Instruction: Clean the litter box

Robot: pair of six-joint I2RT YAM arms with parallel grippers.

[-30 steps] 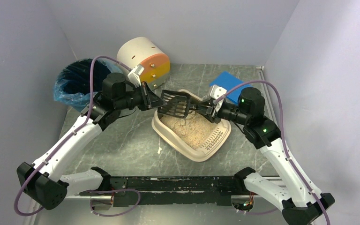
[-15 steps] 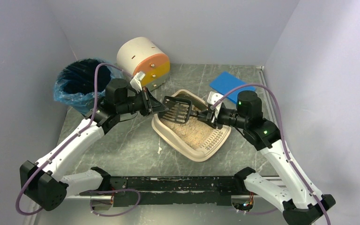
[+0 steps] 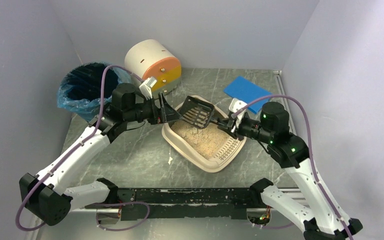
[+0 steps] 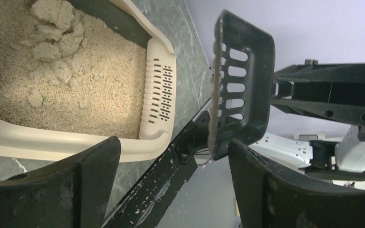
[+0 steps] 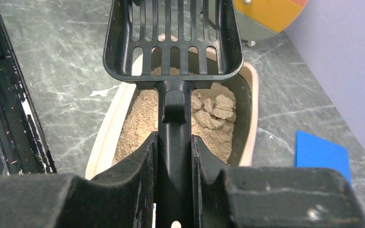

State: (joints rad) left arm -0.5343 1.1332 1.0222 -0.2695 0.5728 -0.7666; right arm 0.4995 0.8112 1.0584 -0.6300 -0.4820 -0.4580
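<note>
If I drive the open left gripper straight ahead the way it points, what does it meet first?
Most likely the black scoop, which the right gripper holds by its handle above the litter box. The scoop's front edge sits just ahead of the left gripper, though the exact gap is hard to judge.

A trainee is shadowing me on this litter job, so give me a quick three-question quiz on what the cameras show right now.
1. Which pincer grips the black scoop by its handle? A: left. B: right. C: neither.
2. True or false: the left pincer has its jaws standing open.
3. Fill in the blank: in the litter box, the clumps lie at the end ___ the slotted ledge.

Key
1. B: the right pincer is shut on the handle.
2. True.
3. opposite
</note>
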